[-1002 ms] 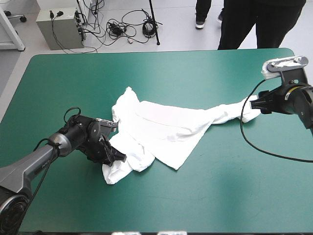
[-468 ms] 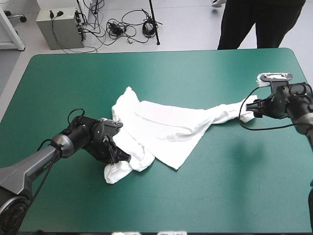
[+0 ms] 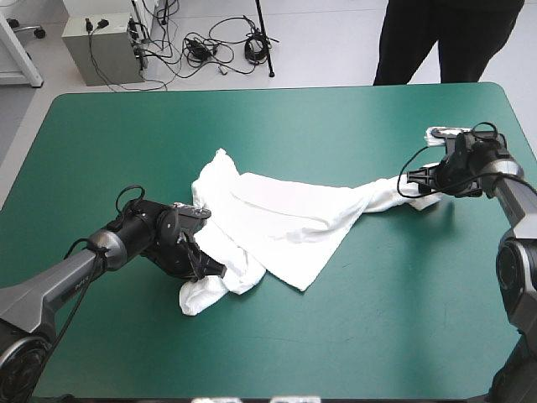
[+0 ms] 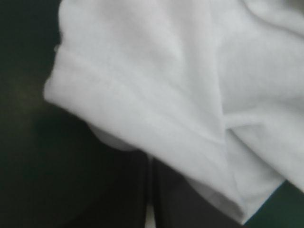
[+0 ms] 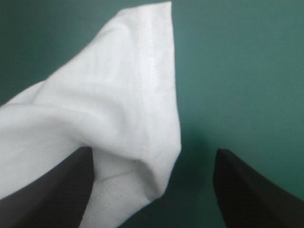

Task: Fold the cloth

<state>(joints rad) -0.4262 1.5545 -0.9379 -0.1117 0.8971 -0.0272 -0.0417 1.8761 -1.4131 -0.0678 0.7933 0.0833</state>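
**Workpiece position.** The T-shirt [image 3: 285,218] lies crumpled, not yet squared, around the middle of the teal-green desk [image 3: 252,117]. Its long axis runs across the desk from left to right. The bulk sits left of centre, and a narrow drawn-out tail reaches toward the desk's right edge.

**Left pincer [image 3: 210,270].** It is at the near-left part of the garment, low on the desk. In the left wrist view the jaws meet at the middle with white cloth over and between them. State: clenched on the T-shirt. Which part of the garment it holds cannot be told.

**Right pincer [image 3: 424,180].** It is at the tip of the tail, the right-hand end of the axis. In the right wrist view the jaws stand well apart. State: released. The hemmed end [image 5: 152,71] lies ahead of and between the jaws, closer to one jaw than the other, and is not gripped.

**Governing relation.** The pincers sit at opposite ends of the long axis with the garment between them. The right arm is nearer the tail and the left arm is nearer the bulk.

**Judgement.** The step in hand is spreading, not yet folding. The right pincer probably needs to clench on the hemmed end, centred, before any pull along the axis. An off-centre bite could let the hem slip
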